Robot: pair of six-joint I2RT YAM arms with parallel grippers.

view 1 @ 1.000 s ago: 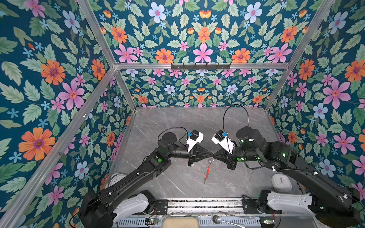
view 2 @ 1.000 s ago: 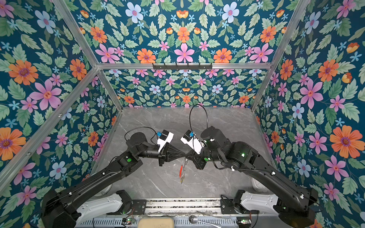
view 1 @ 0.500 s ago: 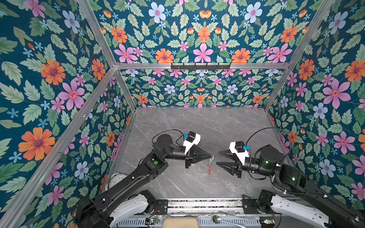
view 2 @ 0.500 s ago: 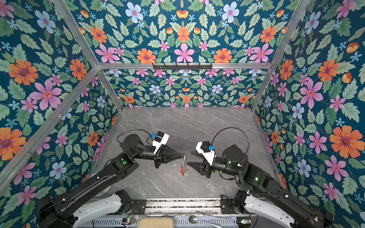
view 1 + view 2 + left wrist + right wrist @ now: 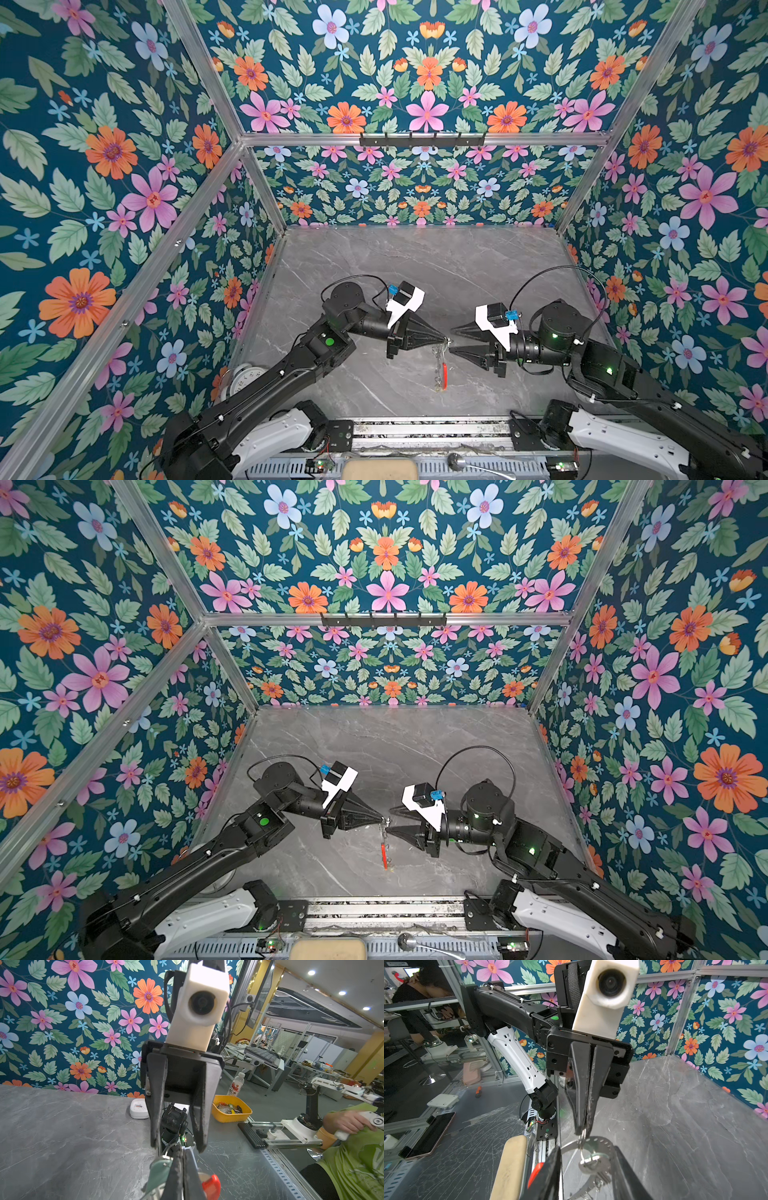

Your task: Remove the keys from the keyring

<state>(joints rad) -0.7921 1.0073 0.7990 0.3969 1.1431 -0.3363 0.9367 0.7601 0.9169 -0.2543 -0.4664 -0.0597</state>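
Observation:
The keyring (image 5: 439, 368) hangs edge-on from my left gripper (image 5: 448, 341), which is shut on one of its small split rings (image 5: 583, 1135). In both top views its red section (image 5: 383, 850) points down. The right wrist view shows the grey holed band (image 5: 601, 1142) and a silver key (image 5: 593, 1164) dangling below the pinched ring. My right gripper (image 5: 453, 342) faces the left one tip to tip. It stands open, with its fingers (image 5: 627, 1174) on either side of the key and no contact visible. The right wrist view shows the shut left gripper (image 5: 182, 1167) against the band (image 5: 160, 1172).
A white round clock (image 5: 245, 376) lies by the left wall near the front. A white timer (image 5: 138, 1108) sits at the table's right edge. Beyond that edge stands a yellow bowl (image 5: 231, 1108). A beige pad (image 5: 380, 469) lies on the front rail.
A second ago both grippers met at the keyring. The right one pulled away to the right with wide jaws, then came back in; its jaws now stand narrower around the hanging key.

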